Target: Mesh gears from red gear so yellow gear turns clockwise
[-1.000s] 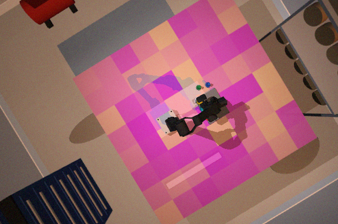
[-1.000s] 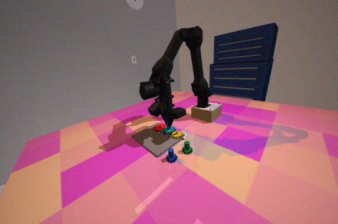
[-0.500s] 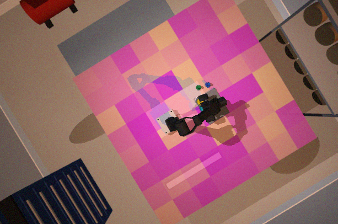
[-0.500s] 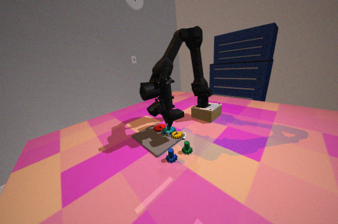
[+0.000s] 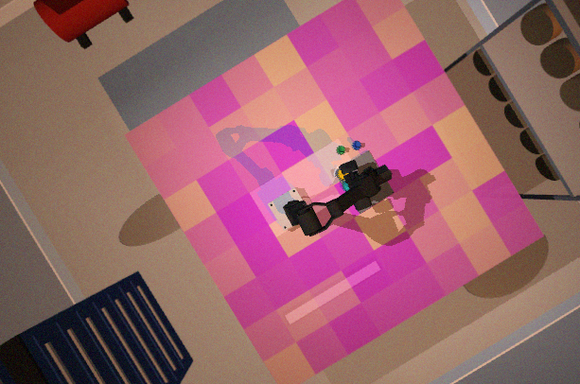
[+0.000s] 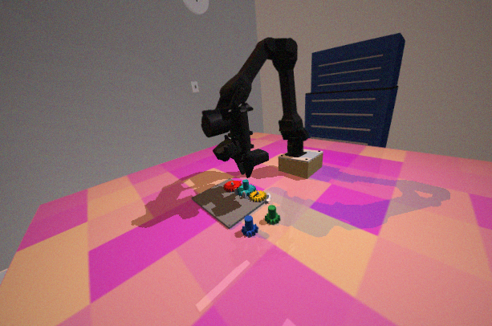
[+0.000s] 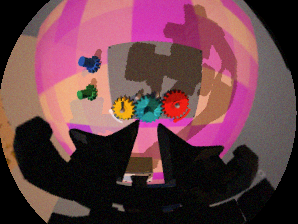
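Observation:
The red gear [image 6: 232, 185] [image 7: 175, 105] and the yellow gear [image 5: 342, 175] [image 6: 258, 196] [image 7: 123, 106] sit on the grey board [image 6: 227, 220] [image 7: 116, 65]. A teal gear [image 5: 345, 185] [image 6: 246, 190] [image 7: 148, 109] stands between them, its teeth beside both; I cannot tell whether it is fully flat. My gripper [image 6: 248, 176] [image 7: 148, 124] is slightly open and empty, just above the teal gear's hub. A green gear [image 5: 341, 149] [image 6: 272, 215] [image 7: 87, 93] and a blue gear [image 5: 357, 145] [image 6: 250, 227] [image 7: 90, 63] stand on the table. The arm hides the red gear in the top view.
Short pegs stand close by the teal gear, partly hidden. The white arrow [image 6: 270, 197] [image 7: 115, 117] is beside the yellow gear, the red arrow [image 7: 183, 117] beside the red gear. The arm's base block [image 6: 294, 165] is behind the board. Arm shadow covers part of the board.

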